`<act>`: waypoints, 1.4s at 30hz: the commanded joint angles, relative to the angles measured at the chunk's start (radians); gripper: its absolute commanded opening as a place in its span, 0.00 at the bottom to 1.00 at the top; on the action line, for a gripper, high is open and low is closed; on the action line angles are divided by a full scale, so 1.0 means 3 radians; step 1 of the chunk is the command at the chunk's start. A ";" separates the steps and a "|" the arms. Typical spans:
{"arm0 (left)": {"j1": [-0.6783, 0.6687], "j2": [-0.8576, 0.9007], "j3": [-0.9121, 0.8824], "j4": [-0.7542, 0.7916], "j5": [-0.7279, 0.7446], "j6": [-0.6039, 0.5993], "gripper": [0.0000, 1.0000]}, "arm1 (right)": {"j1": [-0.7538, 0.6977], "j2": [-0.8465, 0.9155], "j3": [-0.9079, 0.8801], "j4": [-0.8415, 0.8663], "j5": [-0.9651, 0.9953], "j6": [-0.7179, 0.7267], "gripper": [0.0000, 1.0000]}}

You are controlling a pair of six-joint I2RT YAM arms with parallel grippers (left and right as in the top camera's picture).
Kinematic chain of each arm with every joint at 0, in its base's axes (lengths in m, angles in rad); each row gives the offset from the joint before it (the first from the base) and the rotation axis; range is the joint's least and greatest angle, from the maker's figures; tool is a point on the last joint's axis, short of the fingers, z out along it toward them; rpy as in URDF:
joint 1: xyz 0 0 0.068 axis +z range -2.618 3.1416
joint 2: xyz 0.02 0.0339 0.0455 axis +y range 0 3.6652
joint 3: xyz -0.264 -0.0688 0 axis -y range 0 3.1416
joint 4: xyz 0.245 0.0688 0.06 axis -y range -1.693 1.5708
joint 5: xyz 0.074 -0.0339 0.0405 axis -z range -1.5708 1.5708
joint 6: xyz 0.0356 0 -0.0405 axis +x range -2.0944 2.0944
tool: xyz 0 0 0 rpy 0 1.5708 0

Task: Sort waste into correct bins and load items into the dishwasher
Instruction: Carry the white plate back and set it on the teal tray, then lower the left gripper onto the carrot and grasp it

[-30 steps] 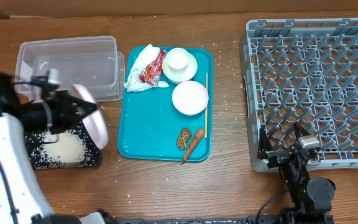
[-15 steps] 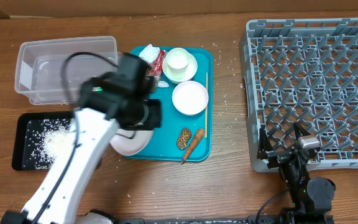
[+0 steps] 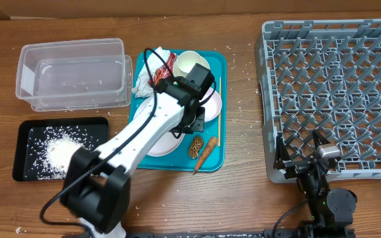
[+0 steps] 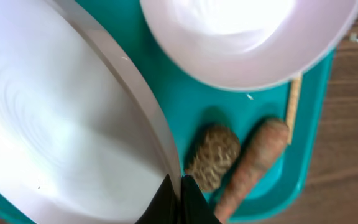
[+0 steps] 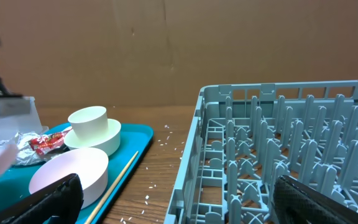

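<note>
Fingers [image 4: 160,210] of the left gripper [image 4: 178,200] are seen pinched shut on the rim of the one large white plate [image 4: 55,124]. It is held low over the near-left part of the teal tray [image 3: 177,161], just beside the single brown food piece [image 4: 213,155] and the single carrot stick [image 4: 253,163]. Whether the plate rests on the tray cannot be told.

Two white bowls are counted: a far bowl [image 5: 93,138] carrying the lone cup [image 5: 87,118], and a near bowl [image 5: 70,174]. One wooden stick [image 3: 221,132] is laid along the tray's right edge. One crumpled napkin [image 3: 145,78] and one red-and-white wrapper [image 3: 159,77] are bunched at the far-left corner, partly covered by arm and cable.

From above, the near bowl is largely hidden under the left wrist, and the plate is half masked by the forearm. Two bins are set left of the tray: the clear tub [image 3: 71,79] and the black tray [image 3: 25,129], where loose rice [image 3: 58,149] is heaped.

The right gripper [image 5: 178,186] is held wide open at the near edge of the one grey dish rack [image 3: 336,86], which is cut off at right.

A second earlier the plate was tilted above the black tray. Half a second earlier it was at the teal tray's near-left corner, and it has since been carried right.
</note>
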 commanded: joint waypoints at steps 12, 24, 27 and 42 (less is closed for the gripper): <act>0.0000 0.0253 0.0024 0.0079 -0.0188 -0.0032 0.26 | -0.0009 -0.0032 -0.0034 0.0014 0.0031 0.0010 1.00; -0.0015 0.0252 0.0144 -0.0169 0.0393 0.0094 0.21 | -0.0009 -0.0032 -0.0034 0.0014 0.0031 0.0010 1.00; -0.0095 0.0253 0.0137 -0.0186 0.0608 0.0207 0.24 | -0.0009 -0.0032 -0.0034 0.0014 0.0031 0.0010 1.00; -0.0688 0.0476 0.0134 -0.0064 0.0376 0.0165 0.39 | -0.0009 -0.0032 -0.0034 0.0014 0.0031 0.0010 1.00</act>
